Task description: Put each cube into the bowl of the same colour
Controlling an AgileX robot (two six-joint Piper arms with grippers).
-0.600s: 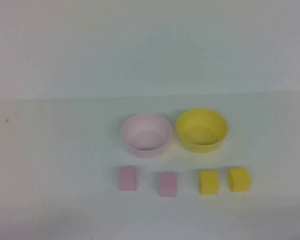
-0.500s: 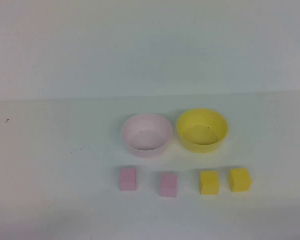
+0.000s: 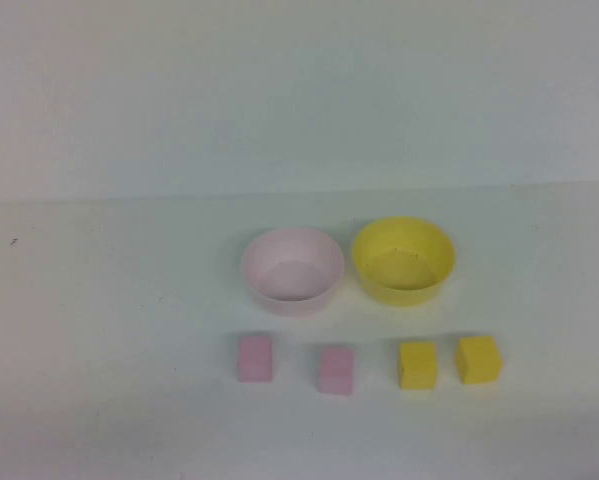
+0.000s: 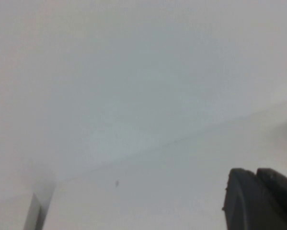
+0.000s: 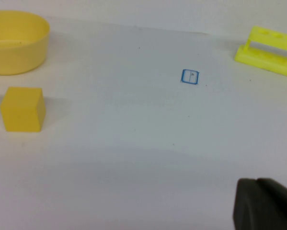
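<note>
Cubes first, operator: you have four of them in a row on the white table [image 3: 99,330], all on the robot's side of the pink bowl [image 3: 292,268], none inside a bowl. The left pink cube [image 3: 255,358] lies just nearer the robot than that bowl's left edge; the right pink cube [image 3: 336,369] lies nearer the robot than its right edge. Both stand apart from the bowl and from each other. Further to the right of the pink bowl you will find the inner yellow cube [image 3: 417,364] and the outer yellow cube [image 3: 478,359], close together but seemingly not touching. The yellow bowl [image 3: 403,260] stands just beside the pink bowl on its right, rims near or touching; the gap is too fine to judge.

Your left gripper [image 4: 260,201] shows only in its own wrist view, fingers pressed together and holding nothing, over bare table away from the pink bowl. Your right gripper [image 5: 265,206] is likewise closed and empty, well to the right of the pink bowl. Its view also shows a small blue square mark [image 5: 189,76] and a yellow rack [image 5: 270,51] farther out.
</note>
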